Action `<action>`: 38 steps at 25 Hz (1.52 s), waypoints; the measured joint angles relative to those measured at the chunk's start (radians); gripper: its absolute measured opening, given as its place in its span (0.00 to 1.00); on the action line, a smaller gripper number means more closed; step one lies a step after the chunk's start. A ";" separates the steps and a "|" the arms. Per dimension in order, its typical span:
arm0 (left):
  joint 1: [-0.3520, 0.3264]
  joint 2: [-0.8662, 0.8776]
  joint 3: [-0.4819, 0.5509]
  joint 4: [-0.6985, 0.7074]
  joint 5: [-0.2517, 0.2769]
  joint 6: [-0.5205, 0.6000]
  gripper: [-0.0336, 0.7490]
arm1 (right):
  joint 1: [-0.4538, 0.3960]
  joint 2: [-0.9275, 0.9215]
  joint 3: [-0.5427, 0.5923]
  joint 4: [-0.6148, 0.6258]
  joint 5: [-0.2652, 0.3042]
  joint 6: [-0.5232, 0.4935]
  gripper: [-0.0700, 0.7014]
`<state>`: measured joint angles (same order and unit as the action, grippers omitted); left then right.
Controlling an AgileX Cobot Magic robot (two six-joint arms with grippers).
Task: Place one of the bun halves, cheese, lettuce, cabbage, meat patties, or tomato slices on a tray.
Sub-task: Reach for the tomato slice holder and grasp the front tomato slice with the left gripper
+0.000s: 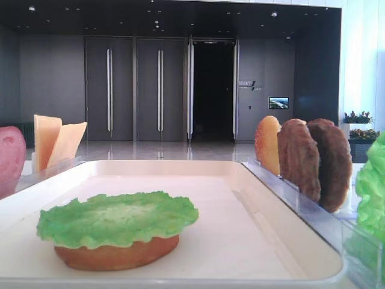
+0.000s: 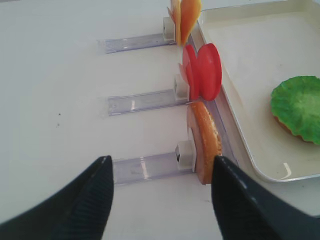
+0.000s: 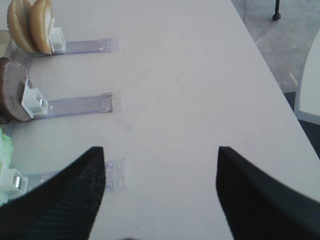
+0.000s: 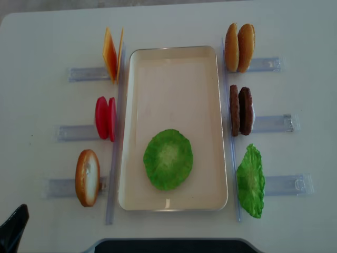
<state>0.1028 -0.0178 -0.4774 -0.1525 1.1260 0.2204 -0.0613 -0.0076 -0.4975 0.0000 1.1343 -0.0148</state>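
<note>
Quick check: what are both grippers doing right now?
Left gripper: jaws open, holding nothing.
Right gripper: jaws open, holding nothing.

A white table (image 4: pixel 174 23) bears the cream tray (image 4: pixel 174 52) between clear racks (image 4: pixel 274 124).

A dim lobby with dark panelled doors (image 1: pixel 135 90), ceiling spotlights and a glossy floor (image 1: pixel 162 150).

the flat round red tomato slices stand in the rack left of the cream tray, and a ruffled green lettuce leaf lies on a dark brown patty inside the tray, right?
Not quite. The ruffled green lettuce leaf in the cream-white rectangular tray lies on a smooth golden-brown bun half, not a patty; the exterior high view shows it. The flat round red tomato slices do stand left of the tray.
</note>
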 joint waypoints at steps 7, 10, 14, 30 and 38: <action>0.000 0.000 0.000 0.000 0.000 0.000 0.64 | 0.000 0.000 0.000 0.000 0.000 0.000 0.72; 0.000 0.000 0.000 -0.001 0.000 0.000 0.64 | 0.000 0.000 0.000 0.000 0.000 0.000 0.72; 0.000 0.000 0.000 -0.001 0.000 0.000 0.64 | 0.000 0.000 0.000 0.000 0.000 0.000 0.72; 0.000 0.000 0.000 -0.001 0.000 0.000 0.57 | 0.000 0.000 0.000 0.000 0.000 0.000 0.72; 0.000 0.000 0.000 -0.001 0.000 -0.001 0.71 | 0.000 0.000 0.000 0.000 0.000 0.000 0.72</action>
<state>0.1028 -0.0178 -0.4774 -0.1534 1.1260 0.2190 -0.0613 -0.0076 -0.4975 0.0000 1.1343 -0.0148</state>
